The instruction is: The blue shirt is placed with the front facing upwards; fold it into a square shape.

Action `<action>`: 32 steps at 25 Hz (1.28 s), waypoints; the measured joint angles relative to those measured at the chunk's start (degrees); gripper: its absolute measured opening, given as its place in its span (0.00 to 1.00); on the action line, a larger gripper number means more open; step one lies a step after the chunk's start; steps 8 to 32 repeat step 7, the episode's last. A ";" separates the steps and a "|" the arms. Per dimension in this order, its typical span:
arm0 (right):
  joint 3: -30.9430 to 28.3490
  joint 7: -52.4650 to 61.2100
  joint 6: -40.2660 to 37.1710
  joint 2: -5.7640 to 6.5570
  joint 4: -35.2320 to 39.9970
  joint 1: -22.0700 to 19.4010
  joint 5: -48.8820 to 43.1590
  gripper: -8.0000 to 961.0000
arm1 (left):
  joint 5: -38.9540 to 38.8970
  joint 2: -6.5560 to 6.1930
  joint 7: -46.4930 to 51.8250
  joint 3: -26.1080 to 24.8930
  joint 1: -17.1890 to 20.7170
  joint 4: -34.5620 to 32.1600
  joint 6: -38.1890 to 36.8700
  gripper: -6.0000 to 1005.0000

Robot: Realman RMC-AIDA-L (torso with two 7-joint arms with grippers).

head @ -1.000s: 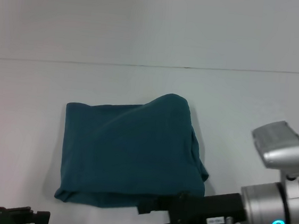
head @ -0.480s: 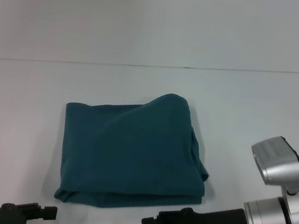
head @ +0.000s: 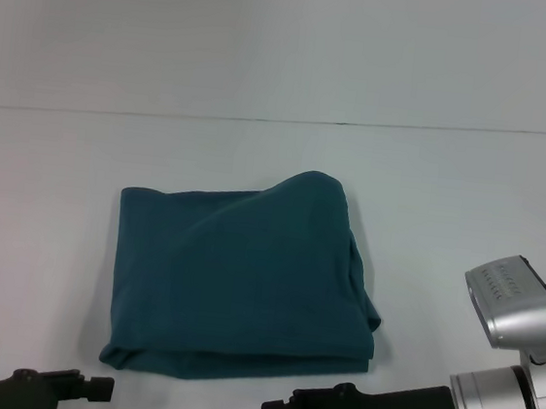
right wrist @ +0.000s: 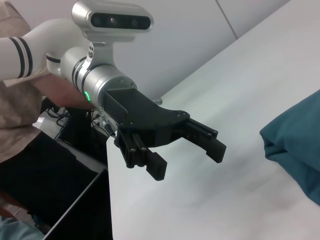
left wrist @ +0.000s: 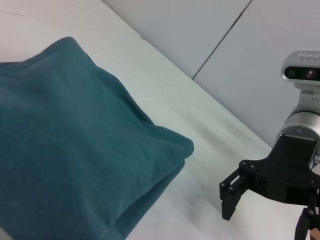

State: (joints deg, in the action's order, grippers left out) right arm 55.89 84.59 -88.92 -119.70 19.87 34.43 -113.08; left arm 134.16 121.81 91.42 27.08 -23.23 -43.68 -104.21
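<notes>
blue shirt [head: 241, 279] is lying folded in a rough square mid table [head: 470, 186], plain side up. both arms are almost still at the near edge; left tool [right wrist: 185, 150] and right tool [left wrist: 235, 192] are hanging open, empty. fold is looking done

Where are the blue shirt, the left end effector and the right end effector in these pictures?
blue shirt [head: 240, 284]: head view, middle of the folded top layer.
left end effector [right wrist: 187, 150]: right wrist view, between its open fingertips.
right end effector [left wrist: 235, 197]: left wrist view, between its fingertips.
</notes>
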 joint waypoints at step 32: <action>-0.25 -0.37 -0.78 0.00 0.08 0.01 0.52 0.90 | -0.23 -0.11 0.08 -0.27 -0.04 -0.15 -0.22 0.93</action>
